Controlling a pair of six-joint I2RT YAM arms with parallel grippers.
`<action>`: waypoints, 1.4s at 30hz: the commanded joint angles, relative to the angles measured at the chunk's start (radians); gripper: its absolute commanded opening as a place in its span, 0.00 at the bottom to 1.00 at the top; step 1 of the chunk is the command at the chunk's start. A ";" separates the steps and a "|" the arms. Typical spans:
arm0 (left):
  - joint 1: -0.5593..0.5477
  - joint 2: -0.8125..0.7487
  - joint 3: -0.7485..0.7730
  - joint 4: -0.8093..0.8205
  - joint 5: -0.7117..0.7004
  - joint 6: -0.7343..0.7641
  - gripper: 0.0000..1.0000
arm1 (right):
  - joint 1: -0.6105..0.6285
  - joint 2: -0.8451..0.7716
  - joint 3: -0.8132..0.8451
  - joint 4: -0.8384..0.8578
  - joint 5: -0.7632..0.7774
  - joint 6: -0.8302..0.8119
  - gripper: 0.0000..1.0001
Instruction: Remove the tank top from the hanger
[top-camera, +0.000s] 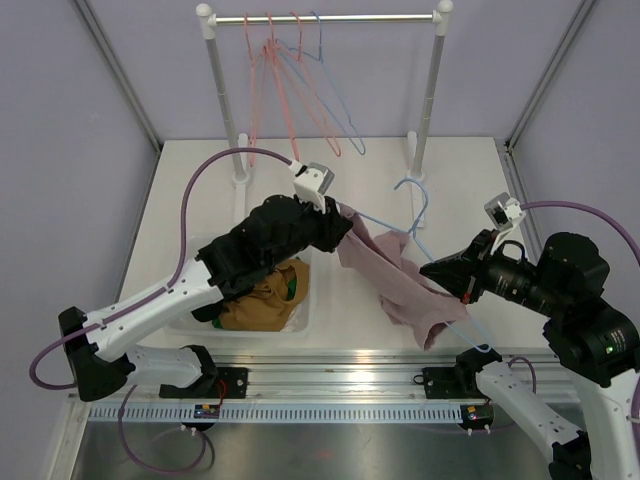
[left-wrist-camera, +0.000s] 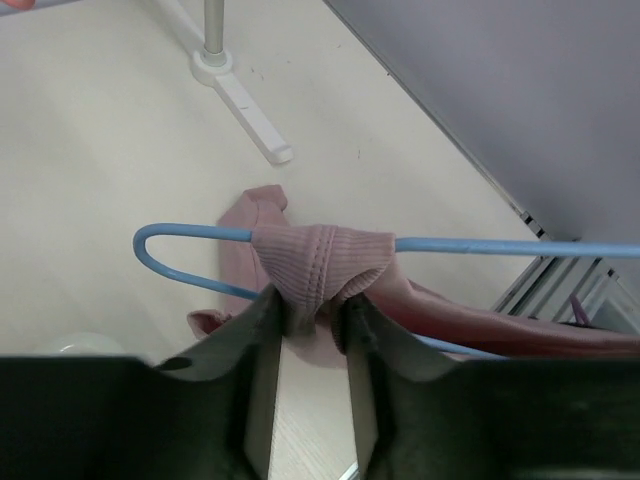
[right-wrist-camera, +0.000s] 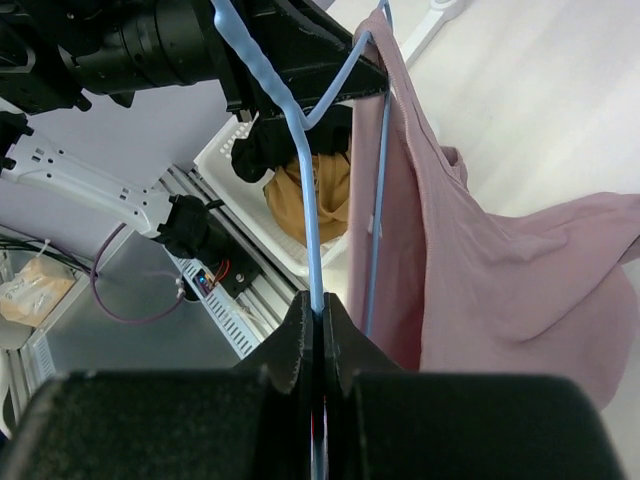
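A pink tank top (top-camera: 400, 285) hangs on a light blue wire hanger (top-camera: 415, 205) held above the table between both arms. My left gripper (top-camera: 345, 222) is at the hanger's left end. In the left wrist view its fingers (left-wrist-camera: 268, 330) are shut on the bunched strap of the tank top (left-wrist-camera: 320, 260), which wraps over the hanger wire (left-wrist-camera: 480, 245). My right gripper (top-camera: 440, 270) holds the hanger's right shoulder. In the right wrist view it (right-wrist-camera: 320, 305) is shut on the blue hanger (right-wrist-camera: 300, 150), with the tank top (right-wrist-camera: 480, 270) draped to the right of the wire.
A white bin (top-camera: 300, 325) holding a mustard garment (top-camera: 265, 300) sits under my left arm. At the back stands a clothes rack (top-camera: 325, 18) with red and blue empty hangers (top-camera: 290, 90). One of the rack's feet (left-wrist-camera: 245, 105) lies just beyond the hanger.
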 joint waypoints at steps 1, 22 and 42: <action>-0.002 0.001 0.074 0.036 -0.071 0.018 0.19 | 0.000 -0.003 0.020 0.026 0.012 -0.014 0.00; 0.077 -0.110 -0.056 -0.108 -0.406 -0.179 0.00 | 0.000 -0.207 -0.060 -0.061 -0.020 -0.144 0.00; -0.105 -0.041 -0.272 0.224 0.299 -0.163 0.00 | 0.000 -0.535 -0.832 1.427 0.603 0.093 0.00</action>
